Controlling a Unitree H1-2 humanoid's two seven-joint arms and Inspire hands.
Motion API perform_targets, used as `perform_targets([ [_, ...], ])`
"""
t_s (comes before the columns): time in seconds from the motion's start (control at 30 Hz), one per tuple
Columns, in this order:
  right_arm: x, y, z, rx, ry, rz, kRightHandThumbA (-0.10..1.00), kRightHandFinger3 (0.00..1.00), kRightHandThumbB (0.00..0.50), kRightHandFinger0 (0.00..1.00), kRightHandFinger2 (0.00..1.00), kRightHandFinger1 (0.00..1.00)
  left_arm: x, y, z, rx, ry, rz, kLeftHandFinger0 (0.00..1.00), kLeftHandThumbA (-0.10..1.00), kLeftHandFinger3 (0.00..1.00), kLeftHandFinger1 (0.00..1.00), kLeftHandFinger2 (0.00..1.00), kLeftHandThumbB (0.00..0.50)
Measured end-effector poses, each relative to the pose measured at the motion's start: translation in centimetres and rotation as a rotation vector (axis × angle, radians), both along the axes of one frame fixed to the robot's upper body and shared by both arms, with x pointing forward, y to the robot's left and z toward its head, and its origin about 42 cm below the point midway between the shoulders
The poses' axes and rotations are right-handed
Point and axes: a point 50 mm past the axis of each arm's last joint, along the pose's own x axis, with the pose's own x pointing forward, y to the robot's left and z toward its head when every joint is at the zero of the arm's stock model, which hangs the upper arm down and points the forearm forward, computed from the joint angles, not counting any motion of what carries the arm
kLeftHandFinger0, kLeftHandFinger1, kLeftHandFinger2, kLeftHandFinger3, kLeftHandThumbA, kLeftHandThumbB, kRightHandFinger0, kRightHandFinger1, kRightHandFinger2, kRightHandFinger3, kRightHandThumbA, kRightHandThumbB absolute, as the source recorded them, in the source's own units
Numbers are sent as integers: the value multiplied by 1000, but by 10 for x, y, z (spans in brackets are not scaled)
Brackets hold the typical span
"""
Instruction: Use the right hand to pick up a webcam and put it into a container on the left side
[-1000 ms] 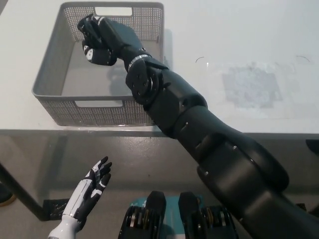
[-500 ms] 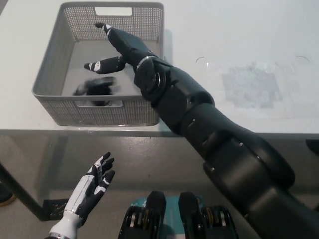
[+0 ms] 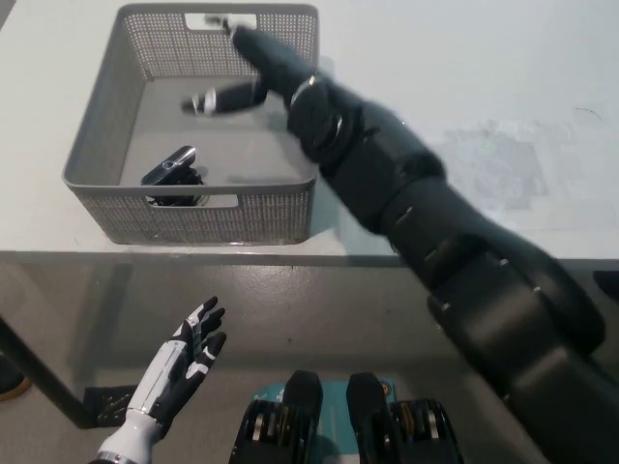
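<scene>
Right hand [image 3: 253, 68] spread, empty, over basket [image 3: 97, 145] far side; webcam [image 3: 171, 172] lies inside at near wall, long axis diagonal. Left hand [image 3: 184, 362] rests low, spread.

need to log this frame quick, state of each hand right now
Left white hand: open, holding nothing, resting low beside the table.
Right black hand: open, empty, above the grey mesh basket; the black webcam lies inside.

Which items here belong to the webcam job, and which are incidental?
Job: black webcam lying in grey perforated plastic basket; black right hand, open above the basket.
Incidental: white left hand, open below the white table; scuffed patch.
</scene>
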Motion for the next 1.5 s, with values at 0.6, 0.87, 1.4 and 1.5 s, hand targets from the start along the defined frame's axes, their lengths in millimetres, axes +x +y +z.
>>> perform_targets([
  [0.6,-35,-91,4,262,-193,-16,1000,1000,276,1000,1000,1000,-2,2,-7,0,34,8,1000,817,1000,1000,1000,34],
  [0.87,-85,-159,-59,407,-164,-103,1000,1000,230,1000,1000,1000,-2,3,-10,0,45,12,1000,836,1000,1000,1000,31],
  [1.4,-212,-255,-196,712,108,-286,984,1000,121,1000,1000,1000,-2,9,-10,-13,46,34,1000,807,1000,1000,1000,47],
  [1.5,-231,-250,-224,784,194,-279,972,1000,109,1000,1000,1000,-1,10,-10,-23,44,38,1000,812,1000,1000,1000,43],
])
